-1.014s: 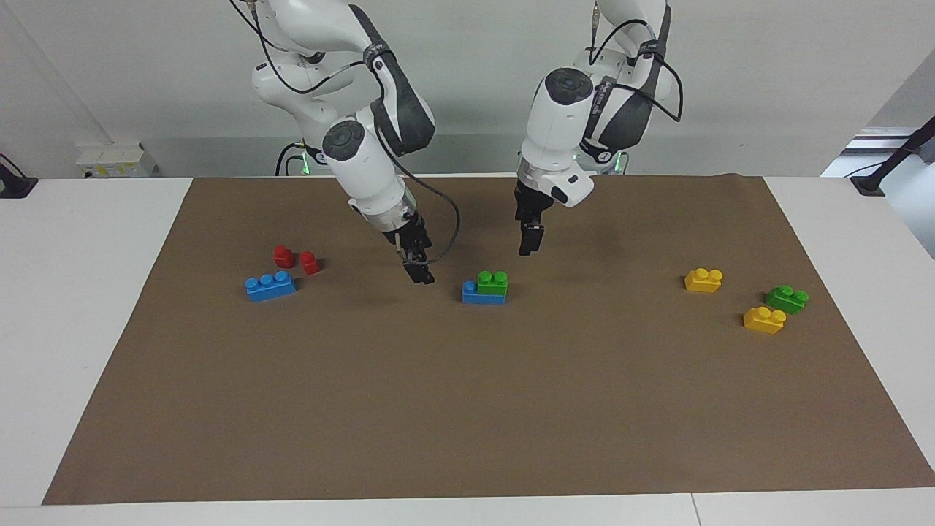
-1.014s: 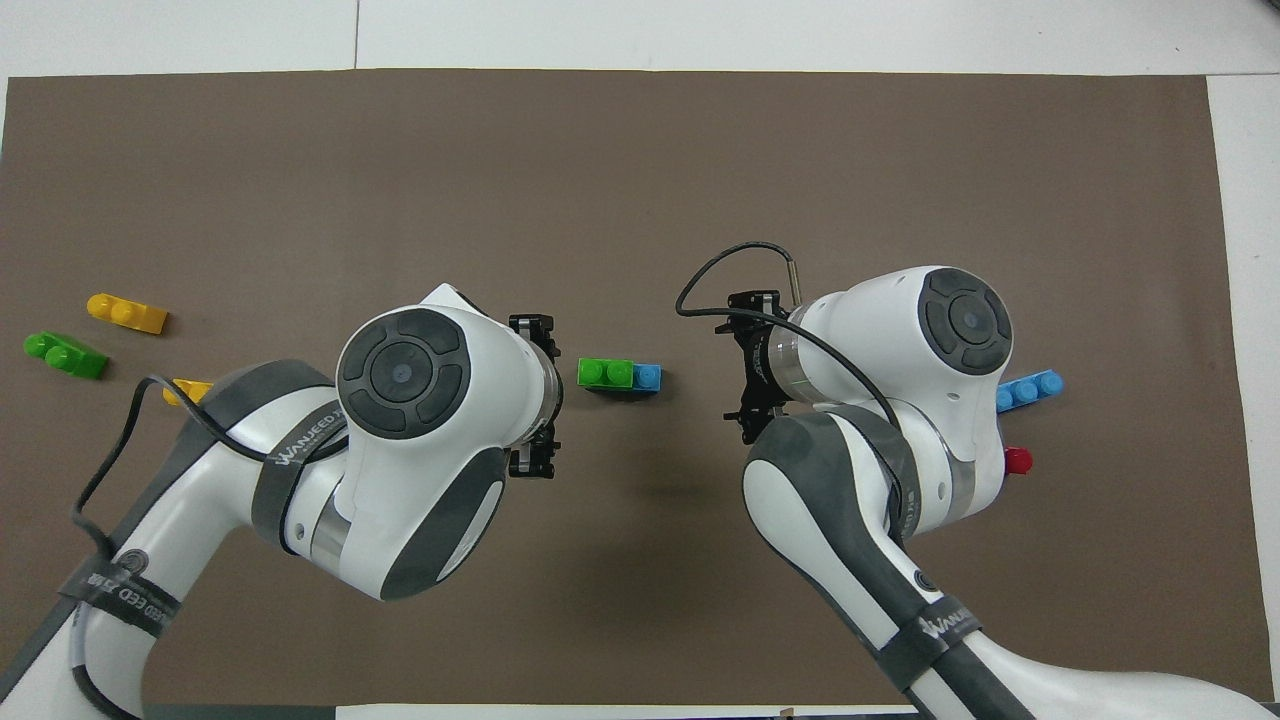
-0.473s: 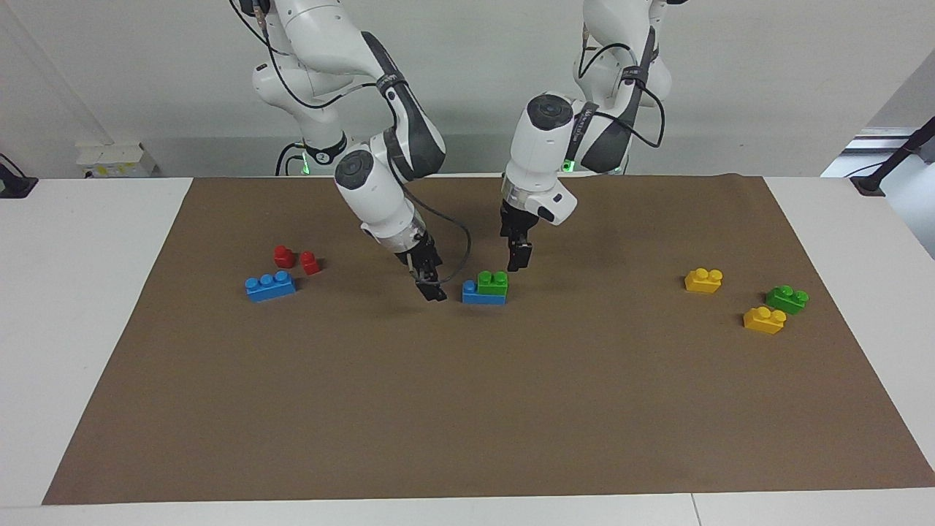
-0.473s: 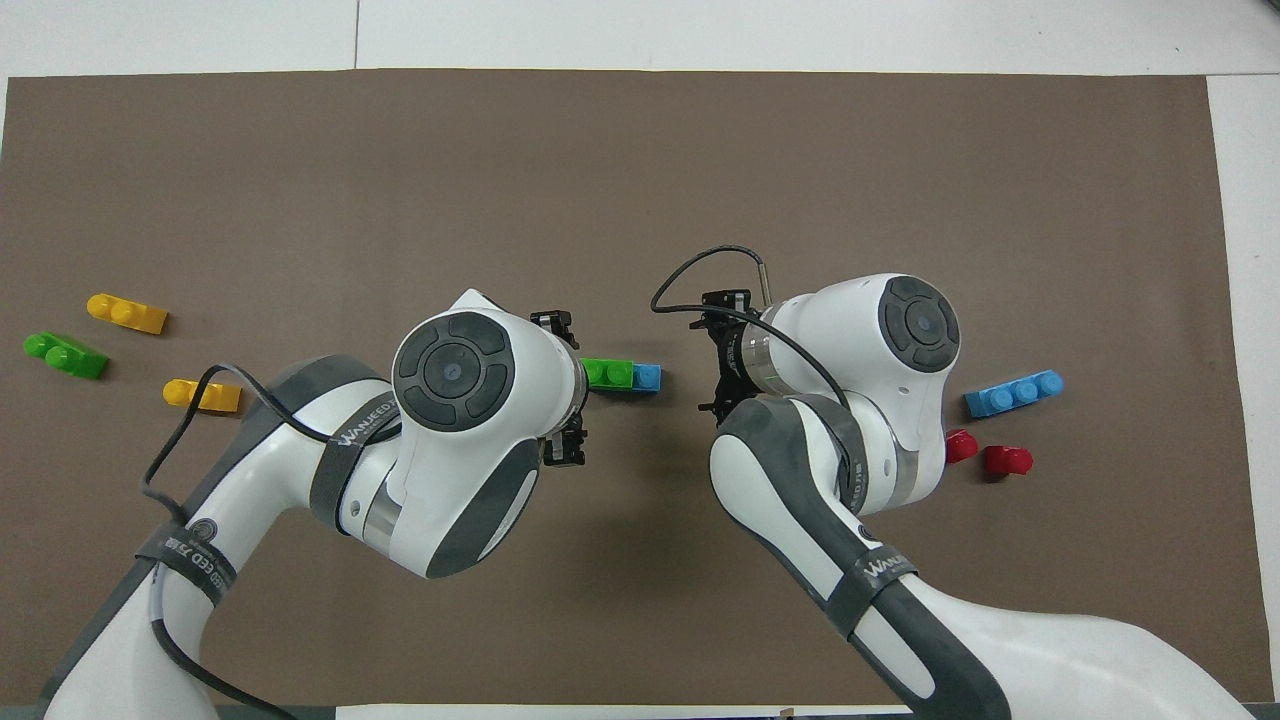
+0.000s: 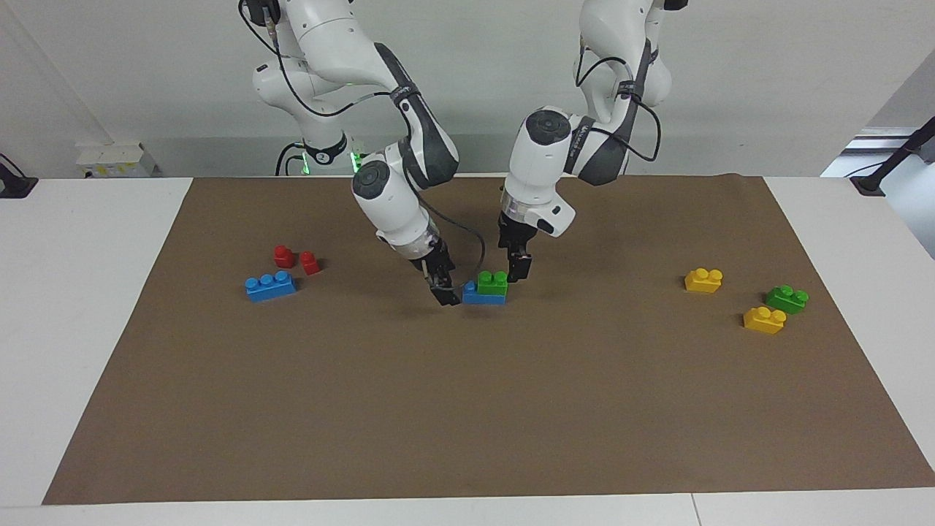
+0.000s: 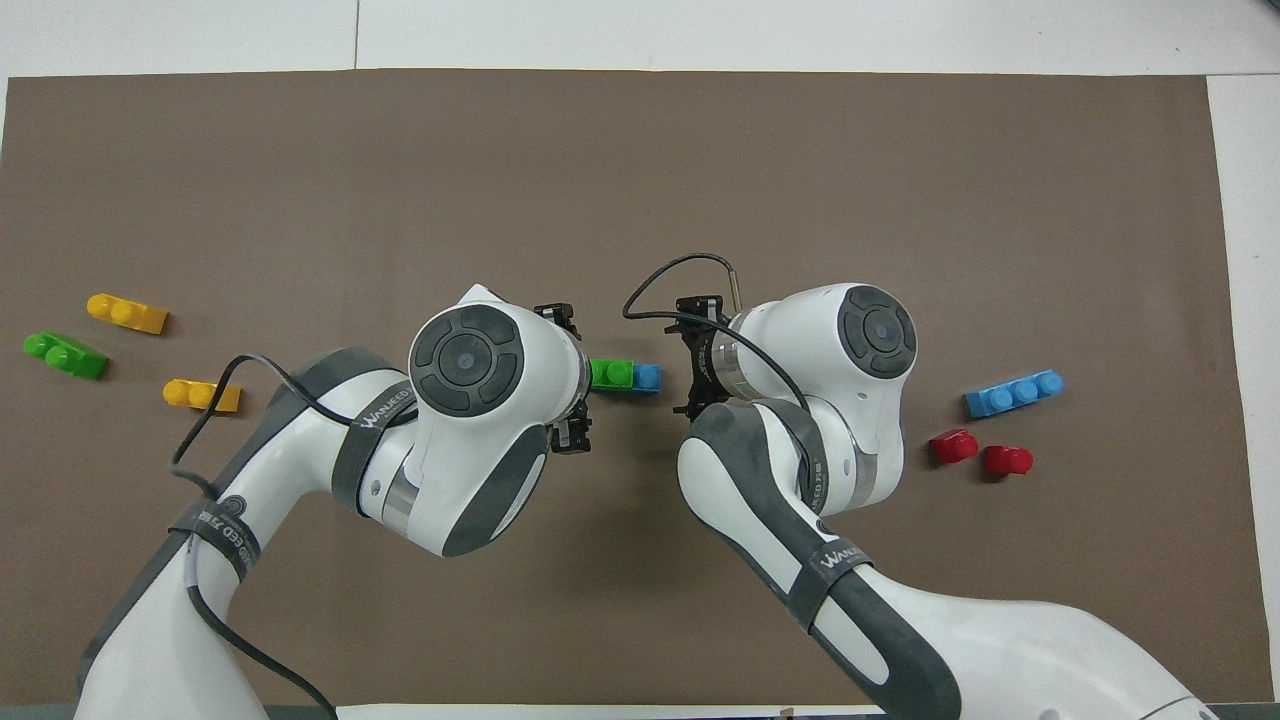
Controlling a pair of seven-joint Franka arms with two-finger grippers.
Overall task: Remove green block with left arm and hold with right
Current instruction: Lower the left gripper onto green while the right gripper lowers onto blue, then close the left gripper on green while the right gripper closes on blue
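Observation:
The green block [image 5: 493,282] sits stacked on a blue brick [image 5: 476,295] in the middle of the brown mat, and shows from above as green block [image 6: 610,373] with the blue brick [image 6: 648,377] sticking out toward the right arm's end. My left gripper [image 5: 517,270] is still above the stack's height, near the green block's end toward the left arm, open and empty. My right gripper [image 5: 447,294], the one with the cable loop, is low beside the blue brick's free end, open and empty. Whether either touches the stack I cannot tell.
Toward the right arm's end lie a long blue brick [image 5: 270,286] and two red pieces [image 5: 296,259]. Toward the left arm's end lie two yellow bricks [image 5: 703,280] [image 5: 764,320] and a darker green brick [image 5: 787,299]. The mat [image 5: 467,409] is edged by white table.
Both grippers have come down and closed in on the stack from its two ends. The bricks have not moved. Both grippers stay open.

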